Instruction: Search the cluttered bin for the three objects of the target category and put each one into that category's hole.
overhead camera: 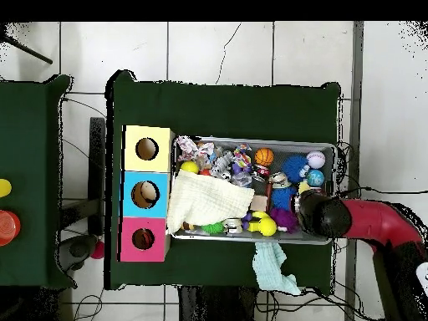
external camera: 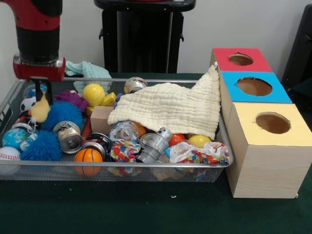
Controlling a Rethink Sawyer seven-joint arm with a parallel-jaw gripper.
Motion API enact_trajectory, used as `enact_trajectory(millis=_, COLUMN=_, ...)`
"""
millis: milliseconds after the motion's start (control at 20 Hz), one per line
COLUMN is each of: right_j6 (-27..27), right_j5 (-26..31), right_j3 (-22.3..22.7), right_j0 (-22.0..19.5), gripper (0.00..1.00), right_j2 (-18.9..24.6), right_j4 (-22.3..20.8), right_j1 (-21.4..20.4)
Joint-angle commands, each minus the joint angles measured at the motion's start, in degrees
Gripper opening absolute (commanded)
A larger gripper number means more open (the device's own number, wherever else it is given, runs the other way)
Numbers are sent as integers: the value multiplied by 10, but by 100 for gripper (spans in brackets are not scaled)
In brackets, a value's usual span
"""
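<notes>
Gripper (external camera: 43, 92) at upper left of the frame, fingers pinching a small yellow toy (external camera: 40, 110) above the wire bin (external camera: 117, 165); cream cloth (external camera: 170, 107) drapes bin's right end.

This looks like a robotics lab. A table (overhead camera: 217, 100) with a green cloth stands on a white tiled floor (overhead camera: 217, 50), cables (overhead camera: 84, 301) run around it, and a red arm (overhead camera: 376, 224) works above a wire bin (external camera: 117, 168) beside test boxes (external camera: 265, 141).
</notes>
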Motion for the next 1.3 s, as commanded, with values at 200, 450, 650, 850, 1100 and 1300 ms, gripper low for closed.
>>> enact_trajectory(millis=200, right_j6=-102, right_j5=185, right_j3=53, right_j0=-37, gripper=0, right_j2=128, right_j4=159, right_j1=-83)
enact_trajectory(millis=450, right_j6=-55, right_j5=191, right_j3=76, right_j0=-53, gripper=0, right_j2=153, right_j4=223, right_j1=-76)
enact_trajectory(millis=650, right_j6=8, right_j5=157, right_j3=108, right_j0=-59, gripper=0, right_j2=158, right_j4=282, right_j1=-72)
enact_trajectory(millis=850, right_j6=32, right_j5=124, right_j3=123, right_j0=-49, gripper=0, right_j2=152, right_j4=302, right_j1=-74)
enact_trajectory(millis=1100, right_j6=60, right_j5=95, right_j3=133, right_j0=-26, gripper=0, right_j2=138, right_j4=319, right_j1=-80)
enact_trajectory(millis=1300, right_j6=86, right_j5=68, right_j3=140, right_j0=-1, gripper=0, right_j2=125, right_j4=326, right_j1=-83)
